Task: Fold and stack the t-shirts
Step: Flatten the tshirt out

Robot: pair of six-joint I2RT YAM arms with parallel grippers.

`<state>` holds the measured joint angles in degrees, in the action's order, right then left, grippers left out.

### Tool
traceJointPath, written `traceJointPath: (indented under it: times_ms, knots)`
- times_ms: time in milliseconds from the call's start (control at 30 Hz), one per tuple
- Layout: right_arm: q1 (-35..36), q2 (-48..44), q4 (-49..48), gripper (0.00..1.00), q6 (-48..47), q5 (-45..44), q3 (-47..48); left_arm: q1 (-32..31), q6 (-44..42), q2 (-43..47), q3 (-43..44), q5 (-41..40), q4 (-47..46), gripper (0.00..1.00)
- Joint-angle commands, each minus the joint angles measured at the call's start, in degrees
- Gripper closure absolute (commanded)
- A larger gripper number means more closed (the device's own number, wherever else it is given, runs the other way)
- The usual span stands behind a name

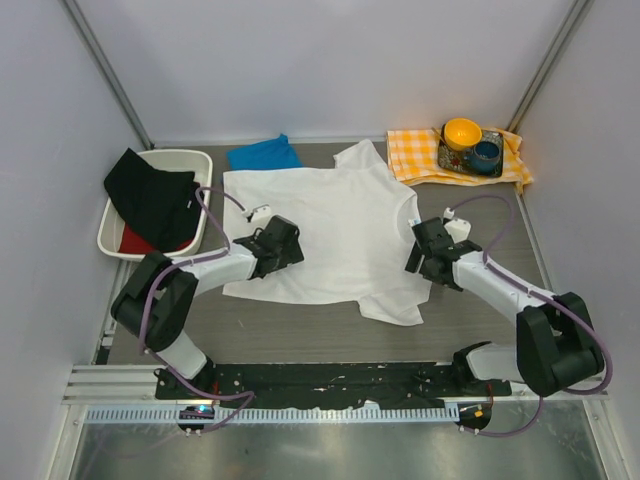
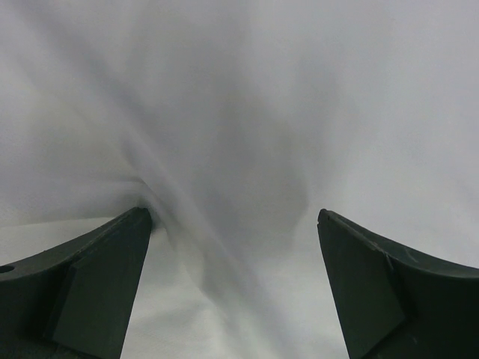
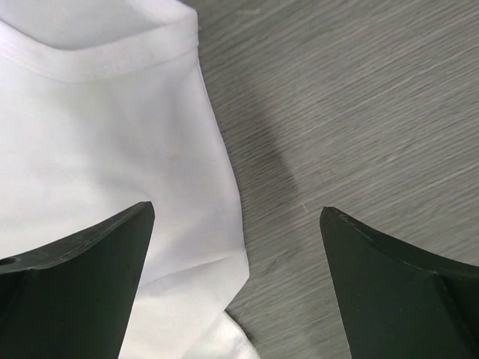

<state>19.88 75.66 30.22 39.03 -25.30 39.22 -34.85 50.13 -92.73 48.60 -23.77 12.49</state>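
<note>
The white t-shirt [image 1: 330, 230] lies spread flat on the grey table, collar toward the right. The blue t-shirt [image 1: 264, 154] lies folded at the back, touching the white one's far edge. My left gripper [image 1: 290, 243] is open, low over the white shirt's left part; white cloth [image 2: 239, 134] fills its wrist view between the fingers [image 2: 97, 284]. My right gripper [image 1: 418, 252] is open over the shirt's right edge near the collar; its wrist view shows white cloth under the left finger and bare table under the right finger [image 3: 404, 292].
A white bin [image 1: 200, 165] with black and red cloth stands at the back left. An orange-and-white checked cloth [image 1: 415, 158] at the back right carries a tray with a yellow bowl [image 1: 462, 132] and a blue cup [image 1: 487, 155]. Walls enclose the table.
</note>
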Motion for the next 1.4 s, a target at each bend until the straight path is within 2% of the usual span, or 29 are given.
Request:
traceJointPath:
  times_ms: [0,133,300,533,733,900,1100,1367]
  knots:
    - [1.0,-4.6,7.2,0.00,-0.4,-6.7,6.3,-2.1,2.1,3.5,0.4,1.4,1.8,0.02]
    - [2.0,-4.9,11.5,0.00,0.2,-8.7,9.6,-3.9,3.0,8.2,-1.7,-0.4,5.3,0.02]
    - [4.1,-1.6,12.4,0.00,1.1,-7.8,8.9,-4.9,4.2,13.7,-3.6,-2.0,8.6,0.01]
    - [8.8,-0.7,12.9,0.00,2.6,-7.8,9.9,-5.0,5.1,19.7,-4.7,-6.3,19.3,0.00]
    - [12.0,-2.7,12.0,0.00,-0.2,-6.3,10.7,-5.0,12.4,25.8,-9.4,-12.2,27.5,0.02]
    - [12.5,-4.5,10.1,0.02,-2.7,-3.6,10.1,-5.1,19.1,32.6,-12.7,-11.0,31.9,0.03]
    - [12.5,-6.5,8.9,0.02,-4.7,-2.1,8.9,-5.0,24.2,34.5,-15.4,-10.4,35.4,0.06]
    - [12.5,-7.1,7.5,0.03,-5.7,1.2,7.8,-4.5,27.7,29.1,-17.0,-12.6,33.7,0.12]
